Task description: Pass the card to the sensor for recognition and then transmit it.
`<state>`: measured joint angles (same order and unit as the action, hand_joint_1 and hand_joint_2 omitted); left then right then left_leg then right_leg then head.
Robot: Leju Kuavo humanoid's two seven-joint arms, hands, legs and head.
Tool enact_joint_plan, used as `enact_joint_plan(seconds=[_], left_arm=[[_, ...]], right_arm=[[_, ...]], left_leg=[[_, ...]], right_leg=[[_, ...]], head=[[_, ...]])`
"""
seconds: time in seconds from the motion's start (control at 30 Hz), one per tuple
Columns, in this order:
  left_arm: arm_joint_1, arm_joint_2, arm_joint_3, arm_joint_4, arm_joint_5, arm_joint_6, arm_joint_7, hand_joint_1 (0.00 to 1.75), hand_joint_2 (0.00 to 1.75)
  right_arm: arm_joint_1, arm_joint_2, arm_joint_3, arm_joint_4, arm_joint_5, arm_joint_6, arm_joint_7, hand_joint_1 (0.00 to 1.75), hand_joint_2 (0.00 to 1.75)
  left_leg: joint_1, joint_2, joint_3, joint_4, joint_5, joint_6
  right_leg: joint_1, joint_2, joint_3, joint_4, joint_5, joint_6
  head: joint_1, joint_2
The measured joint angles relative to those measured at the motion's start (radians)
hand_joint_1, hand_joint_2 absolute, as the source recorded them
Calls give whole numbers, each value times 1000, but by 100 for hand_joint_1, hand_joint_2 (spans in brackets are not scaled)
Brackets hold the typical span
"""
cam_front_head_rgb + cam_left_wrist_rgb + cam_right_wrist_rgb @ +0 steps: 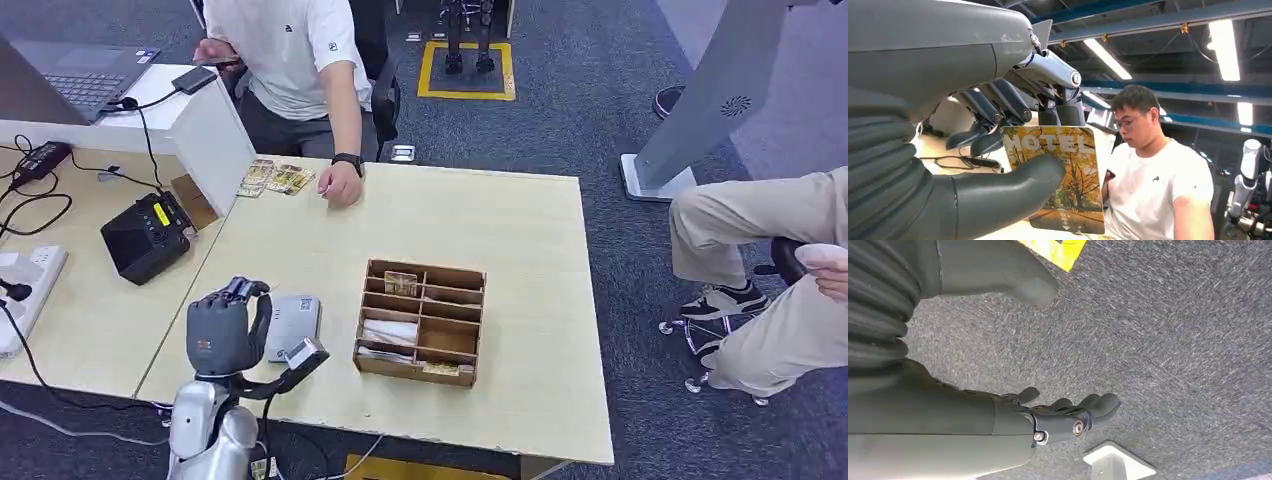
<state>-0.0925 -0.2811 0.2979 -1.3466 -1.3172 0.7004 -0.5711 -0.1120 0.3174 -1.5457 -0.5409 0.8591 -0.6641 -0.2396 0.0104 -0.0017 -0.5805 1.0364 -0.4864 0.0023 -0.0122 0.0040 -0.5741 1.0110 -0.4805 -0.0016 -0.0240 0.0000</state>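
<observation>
My left hand [225, 325] hovers at the near left of the table, beside the white sensor pad [293, 325]. In the left wrist view that left hand [998, 165] pinches a hotel card [1068, 180] with an autumn-tree picture between thumb and fingers, held upright. More cards [276, 178] lie at the table's far edge by a person's hand [340, 186]. My right hand [1058, 415] hangs over grey carpet, fingers apart and holding nothing.
A wooden divided box [421, 321] with cards in some slots stands mid-table. A black device [146, 236] and cables sit on the left desk, in front of a white partition [212, 135]. A person in white sits at the far edge; another sits at the right.
</observation>
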Motion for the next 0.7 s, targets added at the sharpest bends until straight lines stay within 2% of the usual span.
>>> enact_joint_plan(seconds=[0.2, 0.57, 0.7], left_arm=[[5, 1, 0, 32, -29, 0, 22, 175, 175], [26, 3, 0, 87, -26, 0, 28, 175, 175], [36, 5, -2, 105, -40, 0, 77, 175, 175]], right_arm=[[0, 0, 0, 0, -6, 0, -3, 0, 175], [0, 0, 0, 1, -7, 0, -14, 0, 175], [0, 0, 0, 5, -8, 0, -19, 0, 175]], left_leg=[[0, 0, 0, 0, 0, 0], [0, 0, 0, 0, 0, 0], [0, 0, 0, 0, 0, 0]], right_leg=[[0, 0, 0, 0, 0, 0], [0, 0, 0, 0, 0, 0], [0, 0, 0, 0, 0, 0]], head=[[0, 0], [0, 0], [0, 0]])
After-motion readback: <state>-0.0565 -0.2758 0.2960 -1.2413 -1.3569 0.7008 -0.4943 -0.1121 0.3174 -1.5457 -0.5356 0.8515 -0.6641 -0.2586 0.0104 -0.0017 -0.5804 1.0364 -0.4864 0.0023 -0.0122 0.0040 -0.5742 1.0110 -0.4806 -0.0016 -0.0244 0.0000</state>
